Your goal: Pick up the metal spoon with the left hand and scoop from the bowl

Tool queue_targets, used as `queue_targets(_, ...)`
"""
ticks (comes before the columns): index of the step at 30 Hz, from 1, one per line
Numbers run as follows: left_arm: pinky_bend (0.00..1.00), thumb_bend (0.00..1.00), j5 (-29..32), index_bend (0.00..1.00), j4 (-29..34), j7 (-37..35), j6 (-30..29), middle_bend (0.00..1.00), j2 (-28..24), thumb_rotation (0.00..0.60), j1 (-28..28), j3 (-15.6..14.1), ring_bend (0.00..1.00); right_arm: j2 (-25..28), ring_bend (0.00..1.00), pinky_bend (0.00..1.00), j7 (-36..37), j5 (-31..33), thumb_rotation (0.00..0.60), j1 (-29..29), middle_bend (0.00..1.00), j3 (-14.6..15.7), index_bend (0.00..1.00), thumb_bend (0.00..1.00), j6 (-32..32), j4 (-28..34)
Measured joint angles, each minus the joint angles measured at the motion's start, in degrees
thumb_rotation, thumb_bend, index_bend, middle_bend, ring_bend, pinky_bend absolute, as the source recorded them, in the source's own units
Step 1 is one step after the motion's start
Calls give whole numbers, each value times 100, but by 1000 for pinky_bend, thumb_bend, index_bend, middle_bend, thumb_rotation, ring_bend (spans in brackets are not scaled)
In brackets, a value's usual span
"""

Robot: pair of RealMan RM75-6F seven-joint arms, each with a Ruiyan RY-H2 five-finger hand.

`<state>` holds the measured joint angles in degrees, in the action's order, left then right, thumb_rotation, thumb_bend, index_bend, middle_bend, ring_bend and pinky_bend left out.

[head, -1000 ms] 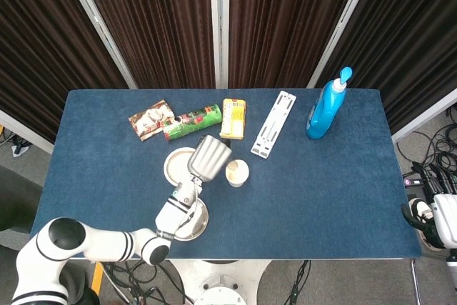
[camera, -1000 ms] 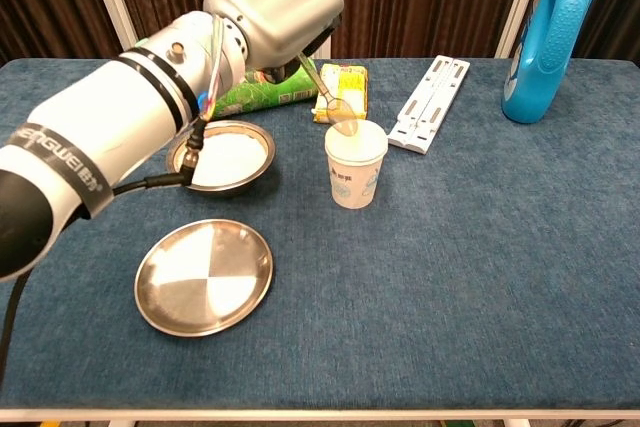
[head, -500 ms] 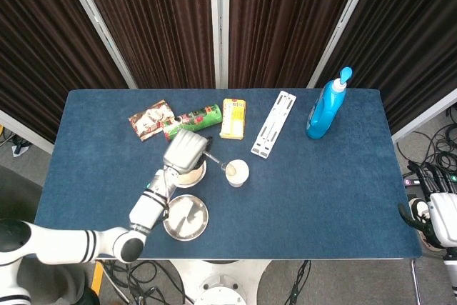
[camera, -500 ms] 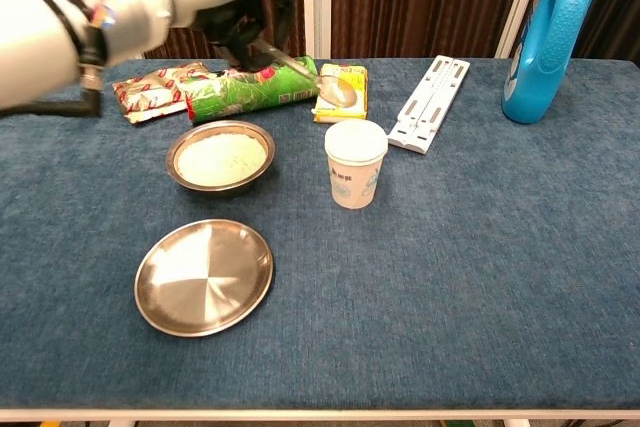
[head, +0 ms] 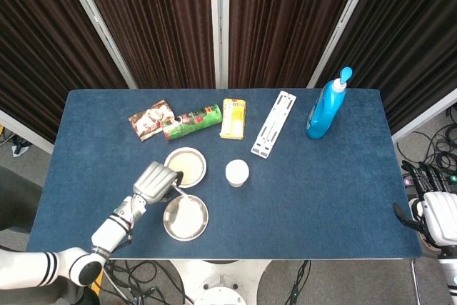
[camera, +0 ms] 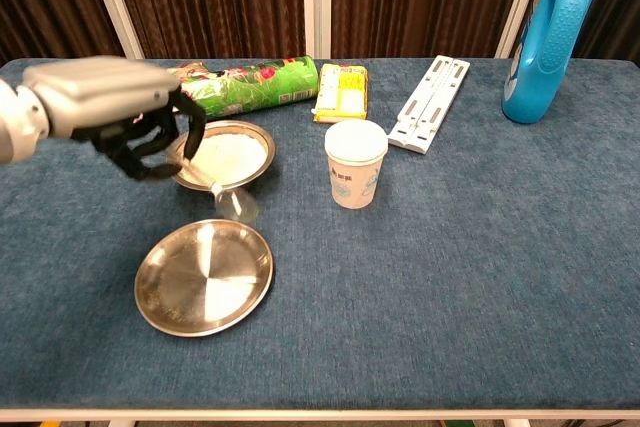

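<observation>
My left hand (camera: 120, 117) hovers at the left of the table and grips the metal spoon (camera: 234, 203) by its handle. The spoon slants down to the right, with its scoop end low over the gap between the bowl (camera: 252, 169) and the steel plate (camera: 205, 275). The bowl (head: 185, 166) holds pale powder. In the head view the left hand (head: 153, 180) sits just left of the bowl and the plate (head: 186, 218). My right hand (head: 434, 213) hangs off the table's right edge with its fingers apart and nothing in it.
A white paper cup (camera: 356, 162) stands right of the bowl. Along the back lie a green chips tube (camera: 255, 84), a snack packet (head: 150, 119), a yellow box (camera: 342, 90), a white rack (camera: 430, 89) and a blue bottle (camera: 553, 32).
The left hand has swung with the spoon from above the cup to the left and down, past the bowl; the spoon's scoop end now hangs by the bowl's front rim.
</observation>
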<state>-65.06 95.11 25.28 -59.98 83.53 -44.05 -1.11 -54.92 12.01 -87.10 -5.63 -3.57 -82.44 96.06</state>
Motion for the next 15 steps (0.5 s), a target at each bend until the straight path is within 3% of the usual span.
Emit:
queue_targets(9, 1000, 479, -385, 629, -222, 57, 226, 914, 249, 600, 167, -254, 875, 18, 0, 0, -24, 31, 600, 20, 157, 0, 0, 267, -22, 22)
queue_targets(15, 1000, 418, -460, 539, -318, 243, 364, 912, 389, 600, 201, -322, 875, 19, 0, 0, -57, 24, 600, 24, 157, 2, 0, 267, -37, 54)
